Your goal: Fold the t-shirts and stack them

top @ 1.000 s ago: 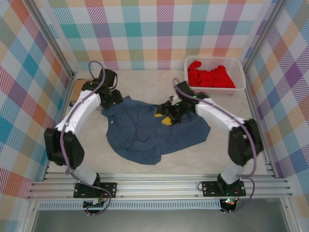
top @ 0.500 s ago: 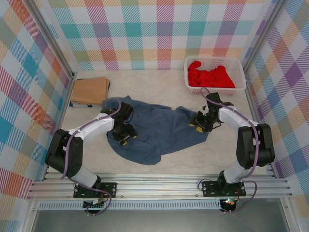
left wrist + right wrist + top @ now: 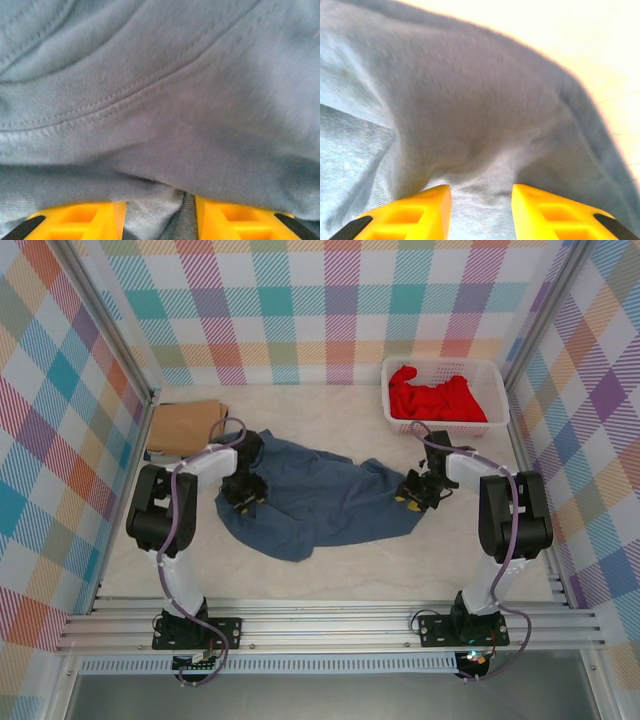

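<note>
From the top view, we see the blue shirt [image 3: 320, 502] lying crumpled in the middle of the table [image 3: 350, 570], spread wide but not flat. The left gripper [image 3: 245, 495] is down on its left edge and the right gripper [image 3: 412, 495] is down on its right edge. With one arm at each side, we judge that they mean to pull the cloth taut and smooth it before any fold. The tan shirt [image 3: 185, 427] lies folded in the far left corner, likely as the start of the stack. The red shirt [image 3: 435, 395] sits bunched in the basket [image 3: 445, 361] at the far right, waiting its turn.

From the left wrist, we see the left gripper [image 3: 159, 210] with its jaws drawn partway in and the blue shirt [image 3: 165, 100] lying under the parted yellow fingers. A stitched seam curves across the cloth above, so the gripper seems to be close to a hem or neckline.

From the right wrist, we see the right gripper [image 3: 481, 200] with its jaws also partway in and the blue shirt [image 3: 470, 110] lying under the parted fingers. The shirt's edge runs just beyond, with bare table [image 3: 560, 30] past it, so this gripper is near the border, where a tug would spread the cloth best.
</note>
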Controlling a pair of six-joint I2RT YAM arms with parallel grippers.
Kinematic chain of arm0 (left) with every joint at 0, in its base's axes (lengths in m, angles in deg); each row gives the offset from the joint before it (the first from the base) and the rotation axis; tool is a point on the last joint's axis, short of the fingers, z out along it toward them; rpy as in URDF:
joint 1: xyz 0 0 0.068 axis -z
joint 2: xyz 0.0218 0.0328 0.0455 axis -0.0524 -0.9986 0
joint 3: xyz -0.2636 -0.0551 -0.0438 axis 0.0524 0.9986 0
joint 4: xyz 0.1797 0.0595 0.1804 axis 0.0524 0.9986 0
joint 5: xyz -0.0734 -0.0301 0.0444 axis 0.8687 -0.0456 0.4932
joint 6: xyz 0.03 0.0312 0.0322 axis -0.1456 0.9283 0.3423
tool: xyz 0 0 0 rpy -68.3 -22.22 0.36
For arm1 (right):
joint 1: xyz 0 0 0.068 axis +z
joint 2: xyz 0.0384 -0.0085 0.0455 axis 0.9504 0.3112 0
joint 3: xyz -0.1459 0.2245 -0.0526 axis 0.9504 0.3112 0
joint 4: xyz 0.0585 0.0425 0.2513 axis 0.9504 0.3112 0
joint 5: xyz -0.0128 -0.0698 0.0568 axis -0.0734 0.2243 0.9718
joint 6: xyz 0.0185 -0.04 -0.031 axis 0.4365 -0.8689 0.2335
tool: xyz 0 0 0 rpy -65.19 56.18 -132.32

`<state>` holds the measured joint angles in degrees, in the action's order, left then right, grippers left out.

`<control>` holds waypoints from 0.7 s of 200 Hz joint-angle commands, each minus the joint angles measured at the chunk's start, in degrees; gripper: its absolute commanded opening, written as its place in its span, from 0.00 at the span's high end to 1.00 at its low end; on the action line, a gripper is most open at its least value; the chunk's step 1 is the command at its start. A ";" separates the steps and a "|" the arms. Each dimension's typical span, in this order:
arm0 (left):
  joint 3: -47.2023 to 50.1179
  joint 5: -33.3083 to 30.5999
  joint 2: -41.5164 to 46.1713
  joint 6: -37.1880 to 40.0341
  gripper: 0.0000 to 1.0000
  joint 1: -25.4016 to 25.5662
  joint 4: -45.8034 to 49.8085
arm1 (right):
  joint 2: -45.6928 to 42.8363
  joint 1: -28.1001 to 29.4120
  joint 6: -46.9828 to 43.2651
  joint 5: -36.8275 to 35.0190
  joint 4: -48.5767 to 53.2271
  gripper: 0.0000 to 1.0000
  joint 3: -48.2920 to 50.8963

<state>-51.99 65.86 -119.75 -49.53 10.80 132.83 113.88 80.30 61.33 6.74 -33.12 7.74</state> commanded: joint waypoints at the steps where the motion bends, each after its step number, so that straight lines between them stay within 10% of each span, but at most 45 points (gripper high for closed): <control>1: -7.33 -8.61 -2.82 7.05 0.59 -2.18 2.86 | -3.14 0.63 -0.84 0.97 -0.23 0.62 -1.31; 44: -8.68 -11.54 8.16 7.22 0.50 2.14 5.92 | -13.76 0.01 0.35 -2.58 2.35 0.65 5.39; 98: 21.76 10.80 27.81 -17.10 0.53 8.31 -0.90 | -15.68 0.56 3.88 1.68 -1.94 0.64 15.46; 140: 32.33 13.21 29.25 -33.00 0.49 13.15 -15.78 | -10.28 0.46 4.23 2.63 -4.52 0.65 14.30</control>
<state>-21.94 75.47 -90.81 -69.90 22.14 127.74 101.12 80.54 64.69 7.79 -35.44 23.30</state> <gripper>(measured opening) 0.505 0.354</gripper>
